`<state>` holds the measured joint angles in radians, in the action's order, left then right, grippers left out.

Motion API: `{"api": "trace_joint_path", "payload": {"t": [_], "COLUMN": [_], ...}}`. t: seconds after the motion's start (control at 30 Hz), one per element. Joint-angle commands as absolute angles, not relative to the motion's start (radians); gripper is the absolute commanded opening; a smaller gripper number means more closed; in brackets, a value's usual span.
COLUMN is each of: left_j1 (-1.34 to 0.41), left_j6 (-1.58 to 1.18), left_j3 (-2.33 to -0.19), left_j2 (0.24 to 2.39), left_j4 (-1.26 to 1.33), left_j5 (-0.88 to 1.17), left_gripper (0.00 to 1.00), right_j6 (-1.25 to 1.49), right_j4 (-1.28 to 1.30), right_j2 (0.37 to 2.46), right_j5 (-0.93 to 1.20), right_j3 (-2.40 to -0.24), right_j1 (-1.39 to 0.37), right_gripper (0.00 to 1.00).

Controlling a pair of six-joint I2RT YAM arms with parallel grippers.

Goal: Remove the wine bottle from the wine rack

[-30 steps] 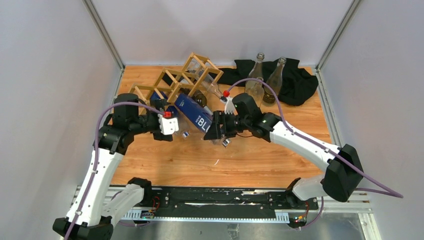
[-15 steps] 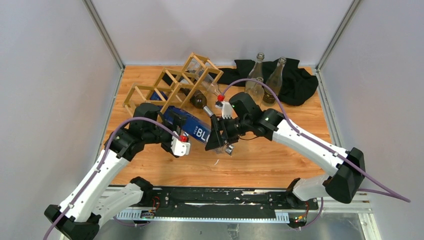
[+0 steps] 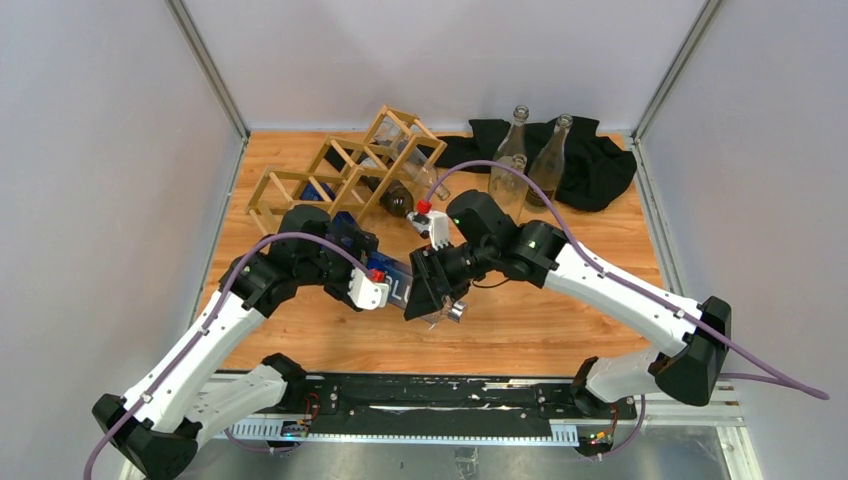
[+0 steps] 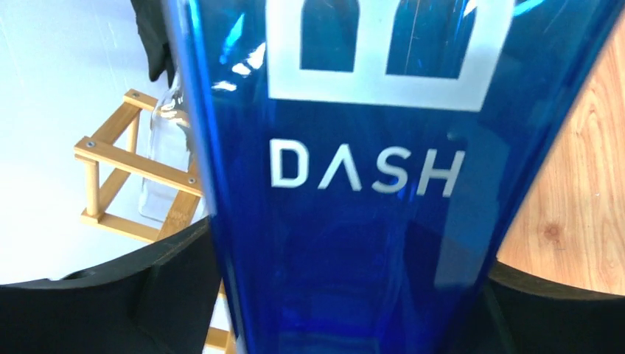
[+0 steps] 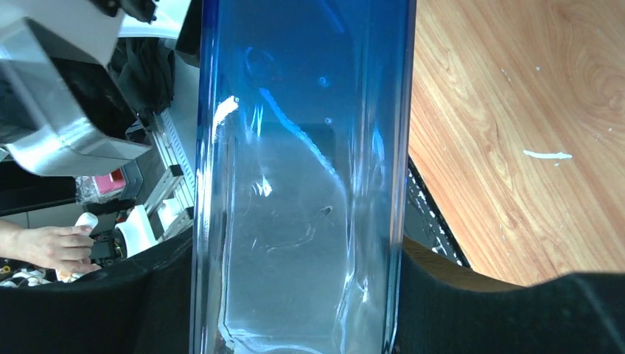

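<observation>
blue glass bottle (image 5: 302, 177) clamped between black fingers (image 5: 166, 299), wooden table (image 5: 516, 110) behind

— Where is our bottle (image 3: 398, 284) now?
— Nearer our bases than a second ago, drawn further out from the rack (image 3: 330, 170).
— And our grippers?
— Our left gripper (image 3: 372, 280) is still beside the rack and now has the bottle between its fingers. Our right gripper (image 3: 432, 285) comes nearer with it.
</observation>
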<state>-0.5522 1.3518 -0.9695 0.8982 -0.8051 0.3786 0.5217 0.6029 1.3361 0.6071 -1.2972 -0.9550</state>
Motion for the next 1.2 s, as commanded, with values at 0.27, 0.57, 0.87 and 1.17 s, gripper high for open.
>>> {"api": "trace_joint_path", "payload": {"t": [0.27, 0.57, 0.87, 1.17], "left_j1": [-0.56, -0.56, -0.56, -0.559], "left_j6": [1.251, 0.984, 0.56, 0.213], "left_j3": [-0.951, -0.936, -1.004, -1.081], "left_j2": [0.848, 0.779, 0.785, 0.818], "left_j4": [-0.723, -0.591, -0.545, -0.469], "left_j5": [0.367, 0.411, 0.534, 0.663], "left_gripper": [0.0, 0.0, 0.0, 0.0], "right_j6": [0.405, 0.381, 0.353, 0.367], "right_j4": [0.51, 0.477, 0.436, 0.287], "right_j2": [1.274, 1.113, 0.96, 0.942], "right_j5": [0.58, 0.453, 0.376, 0.47], "right_j3": [-1.369, -1.338, -1.414, -1.345], "right_j1": [-0.975, -0.888, -0.746, -0.738], "right_gripper": [0.84, 0.91, 0.94, 0.96]}}
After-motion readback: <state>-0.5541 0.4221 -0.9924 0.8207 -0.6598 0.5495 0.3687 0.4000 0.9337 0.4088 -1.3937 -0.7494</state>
